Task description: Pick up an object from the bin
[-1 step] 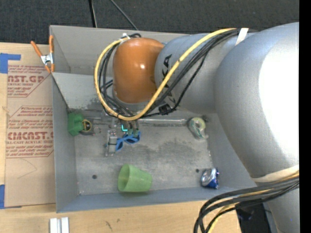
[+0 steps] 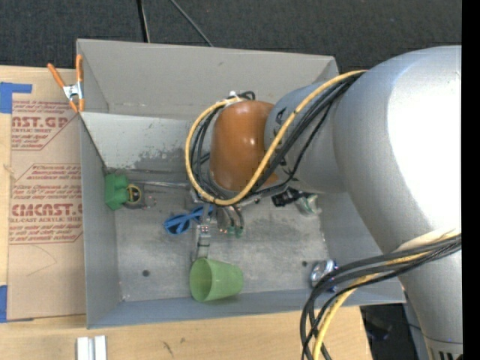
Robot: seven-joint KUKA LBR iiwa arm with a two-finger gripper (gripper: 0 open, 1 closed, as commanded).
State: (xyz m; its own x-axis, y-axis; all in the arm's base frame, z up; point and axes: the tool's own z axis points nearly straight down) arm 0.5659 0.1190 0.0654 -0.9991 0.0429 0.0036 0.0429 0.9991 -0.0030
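Camera view: gripper (image 2: pixel 225 225) is down in the bin (image 2: pixel 135 137), can't tell if it's open or shut. Blue piece (image 2: pixel 184 221) sits just beside it at 9 o'clock, green cup (image 2: pixel 215 280) on its side near 6 o'clock.

Bright even light, glare on arm (image 2: pixel 409 126)

A: What kind of place is this?
B: Robotics lab, looks like a grasping test cell. Big silver industrial arm (image 2: pixel 390 163), yellow and black cables (image 2: pixel 196 137) looped loose round its wrist.
A: Not a factory line?
B: No. The grey metal bin (image 2: pixel 202 51) holds random odds: green plastic cup (image 2: pixel 214 280), blue plastic piece (image 2: pixel 184 221). Dark carpet-like floor (image 2: pixel 300 13), black stand pole (image 2: pixel 140 10) behind the bin.
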